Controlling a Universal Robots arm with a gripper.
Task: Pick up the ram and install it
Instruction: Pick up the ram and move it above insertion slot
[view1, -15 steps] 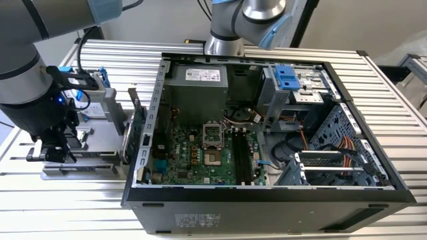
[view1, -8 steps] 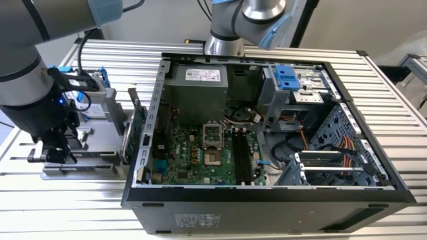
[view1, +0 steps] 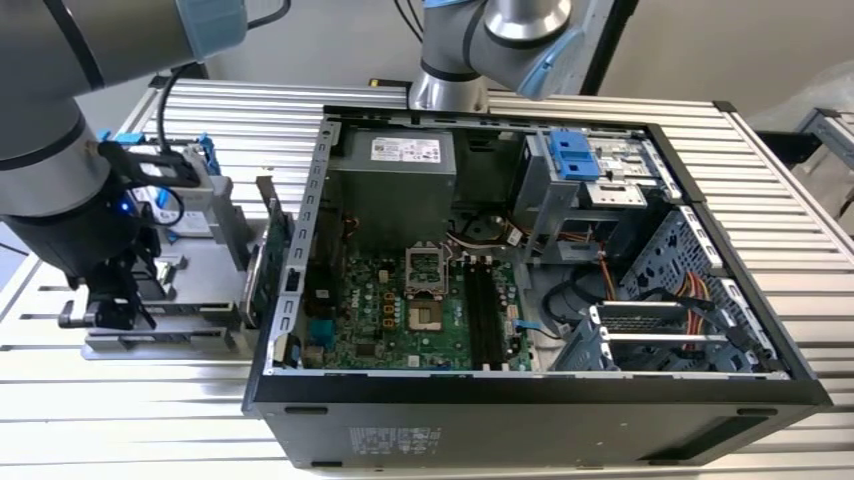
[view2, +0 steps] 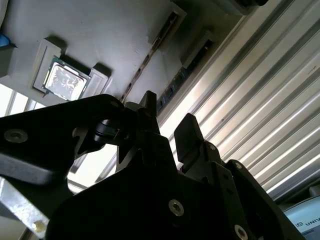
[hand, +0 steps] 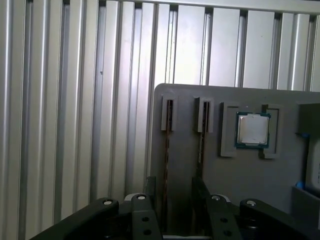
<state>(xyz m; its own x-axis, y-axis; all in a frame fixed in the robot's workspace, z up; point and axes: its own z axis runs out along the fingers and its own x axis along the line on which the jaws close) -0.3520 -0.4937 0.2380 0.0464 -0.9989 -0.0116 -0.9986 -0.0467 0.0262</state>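
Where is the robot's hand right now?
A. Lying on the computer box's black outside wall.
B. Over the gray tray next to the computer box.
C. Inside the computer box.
B: in the exterior view the hand hangs over the gray tray, which sits on the exterior view's left of the open computer box, not inside it.

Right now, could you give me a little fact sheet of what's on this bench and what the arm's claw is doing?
gripper: open, holding nothing, low over the grey holder
ram: thin stick edge-on in a holder slot, by the fingers, not gripped
processor chip: flat in a holder pocket
computer case: open, on the exterior view's right of the holder
motherboard slots: black, no stick seen in them
green expansion card: on edge between holder and case
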